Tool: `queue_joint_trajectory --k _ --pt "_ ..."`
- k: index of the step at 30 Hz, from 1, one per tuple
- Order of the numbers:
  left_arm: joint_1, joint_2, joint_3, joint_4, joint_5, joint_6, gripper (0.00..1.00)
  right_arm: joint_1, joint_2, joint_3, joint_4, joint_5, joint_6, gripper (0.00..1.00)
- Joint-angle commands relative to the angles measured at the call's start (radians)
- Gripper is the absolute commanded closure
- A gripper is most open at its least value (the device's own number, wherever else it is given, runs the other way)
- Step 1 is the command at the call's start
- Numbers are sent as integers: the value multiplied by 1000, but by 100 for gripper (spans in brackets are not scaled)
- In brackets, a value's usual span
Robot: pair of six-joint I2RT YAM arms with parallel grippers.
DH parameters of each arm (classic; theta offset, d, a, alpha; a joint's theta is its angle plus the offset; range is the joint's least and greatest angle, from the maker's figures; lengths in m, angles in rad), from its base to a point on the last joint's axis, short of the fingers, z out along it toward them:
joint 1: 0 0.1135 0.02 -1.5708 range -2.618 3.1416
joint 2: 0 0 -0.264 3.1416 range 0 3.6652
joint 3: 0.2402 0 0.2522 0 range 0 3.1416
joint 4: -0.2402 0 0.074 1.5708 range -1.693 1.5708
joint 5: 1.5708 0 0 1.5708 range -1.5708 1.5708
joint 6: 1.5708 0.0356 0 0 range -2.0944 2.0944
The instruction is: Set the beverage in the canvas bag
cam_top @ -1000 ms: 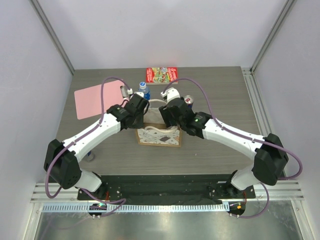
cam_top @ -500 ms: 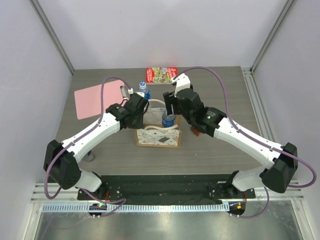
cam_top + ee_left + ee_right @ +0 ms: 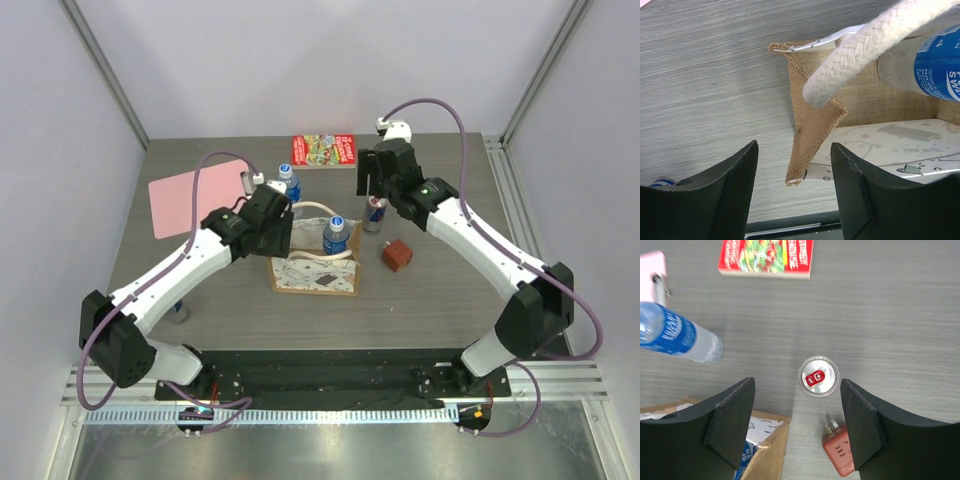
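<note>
The cream canvas bag [image 3: 315, 272] stands mid-table with a blue-labelled beverage bottle [image 3: 335, 235] upright inside it. In the left wrist view, the bag's tan corner [image 3: 812, 125] and white rope handle [image 3: 865, 47] lie just ahead of my open left gripper [image 3: 794, 147], and the bottle [image 3: 932, 65] shows inside. Nothing is between the left fingers; they flank the bag's left end [image 3: 283, 228]. My right gripper [image 3: 797, 384] hangs open and empty high above a silver can with a red tab [image 3: 818, 376], behind and right of the bag.
A second blue-labelled bottle [image 3: 288, 180] stands behind the bag. A red-brown plug adaptor [image 3: 398, 255] lies right of it, beside the can [image 3: 375, 212]. A red book [image 3: 323, 150] lies at the back and a pink sheet [image 3: 185, 203] at the left.
My right gripper let the bottle go into the bag, then rose and moved back-right over the can. My left gripper opened and let go of the bag's left edge.
</note>
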Motion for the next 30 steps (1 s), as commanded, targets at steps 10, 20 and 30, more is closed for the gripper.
queue_joint_trajectory --k 10,20,30 --pt "7 -92 -36 40 31 32 37 -41 167 51 -59 -44 10 27" --pt "7 -88 -37 40 32 32 36 -47 262 51 -50 -33 -5 28" --pt "7 -81 -39 43 32 34 37 -55 245 28 -38 -17 -22 56"
